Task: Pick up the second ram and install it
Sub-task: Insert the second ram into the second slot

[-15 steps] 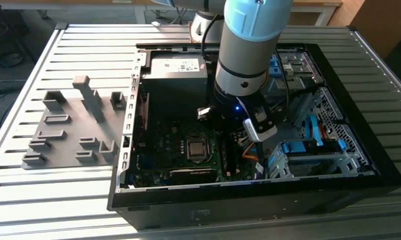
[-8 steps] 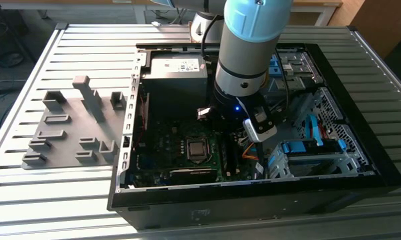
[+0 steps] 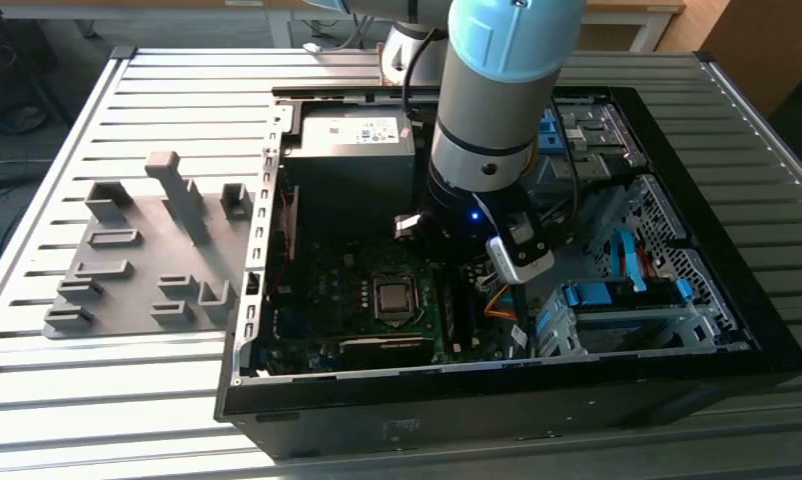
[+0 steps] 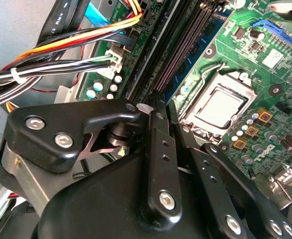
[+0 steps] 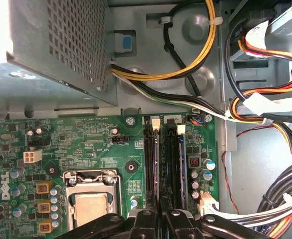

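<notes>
- The black two-fingered gripper [image 5: 162, 215] is down inside the open black computer case [image 3: 508, 402], held by the silver and pale-blue robot arm [image 3: 488, 110].
- In both wrist views its fingertips hang over the row of long black memory slots [image 5: 151, 159], just beside the square metal CPU socket [image 5: 91, 196] on the green motherboard [image 5: 76, 139].
- The fingers [image 4: 158, 149] are drawn close together, leaving only a slim gap.
- In that gap sits a thin dark-green strip seen edge-on. It looks like the second ram [image 4: 170, 119], the flat circuit-board stick, pinched upright and lined up with the slots. Whether it is already seated in a slot cannot be told.
- So the stick is on the slot side of the CPU socket, near it but not touching it.
- A bundle of yellow, orange, red and black wires [image 5: 265, 114] runs beyond the slots, on the side away from the CPU socket.
- The grey perforated power-supply box [image 5: 61, 45] stands beyond the CPU socket, toward the case's far wall in the exterior view.
- On the exterior view's left, well apart from the CPU socket and outside the case, a grey moulded parts holder [image 3: 148, 250] lies on the slatted metal table [image 3: 54, 380].
</notes>
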{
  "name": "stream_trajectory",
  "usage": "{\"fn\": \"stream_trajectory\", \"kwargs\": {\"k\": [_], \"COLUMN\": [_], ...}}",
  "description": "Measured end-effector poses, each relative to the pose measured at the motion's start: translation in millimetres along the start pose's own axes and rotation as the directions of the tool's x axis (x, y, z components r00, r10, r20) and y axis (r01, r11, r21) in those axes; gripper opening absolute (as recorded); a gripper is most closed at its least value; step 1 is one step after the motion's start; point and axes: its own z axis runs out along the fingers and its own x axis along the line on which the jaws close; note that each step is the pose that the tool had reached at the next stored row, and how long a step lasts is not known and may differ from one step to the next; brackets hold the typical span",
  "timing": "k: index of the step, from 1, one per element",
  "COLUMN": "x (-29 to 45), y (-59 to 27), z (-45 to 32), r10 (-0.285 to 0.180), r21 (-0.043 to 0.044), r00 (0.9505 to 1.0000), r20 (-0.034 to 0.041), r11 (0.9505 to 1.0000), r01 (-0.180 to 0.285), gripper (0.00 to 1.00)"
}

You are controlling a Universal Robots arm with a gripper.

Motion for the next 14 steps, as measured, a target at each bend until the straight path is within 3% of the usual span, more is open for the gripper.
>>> {"fn": "stream_trajectory", "kwargs": {"k": [3,14], "x": [0.0,-0.3], "y": [0.1,0.1], "z": [-4.6,-4.2], "r10": [0.0,-0.018], "r21": [-0.0001,-0.0018], "r00": [1.0,0.9998], "r20": [-0.0001,-0.0003], "r11": [1.0,0.9998], "r01": [0.0,0.018], "gripper": [0.14,0.14]}}
